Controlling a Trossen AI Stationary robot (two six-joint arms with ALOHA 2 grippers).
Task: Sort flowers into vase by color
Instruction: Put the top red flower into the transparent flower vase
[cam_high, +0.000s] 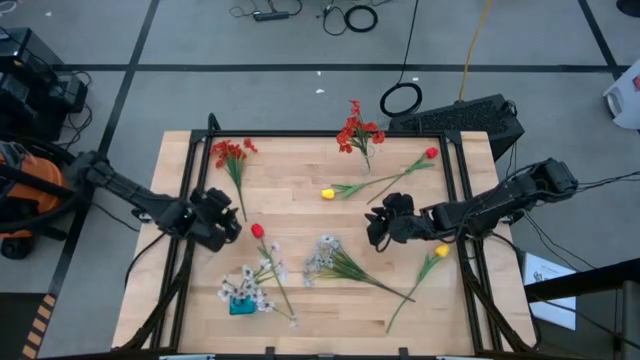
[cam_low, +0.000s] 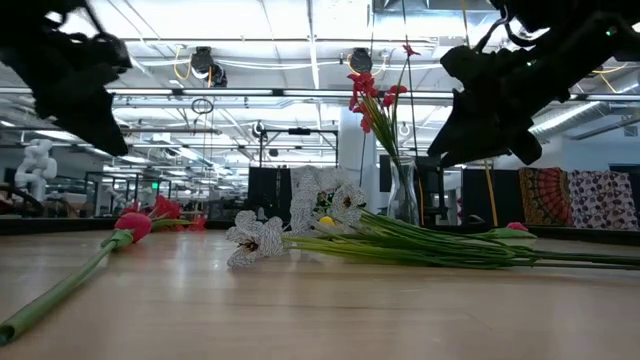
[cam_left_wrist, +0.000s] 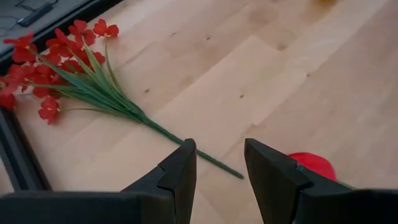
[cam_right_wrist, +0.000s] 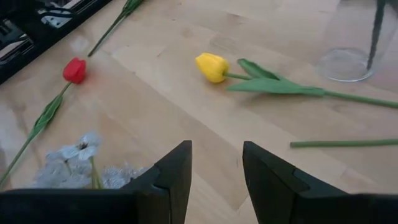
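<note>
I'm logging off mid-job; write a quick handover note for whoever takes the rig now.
Left gripper: open, empty, above the table's left side near the red spray.
Right gripper: open, empty, mid-table.
Done: one red spray in the clear vase at the far edge.
Left: red spray, two red tulips, two yellow tulips and two white sprays lying on the table; a small teal thing sits under the near-left white spray.

No text, label, brand, number or sign can be read in any of the views, neither on the table, the arms nor in the room behind.
</note>
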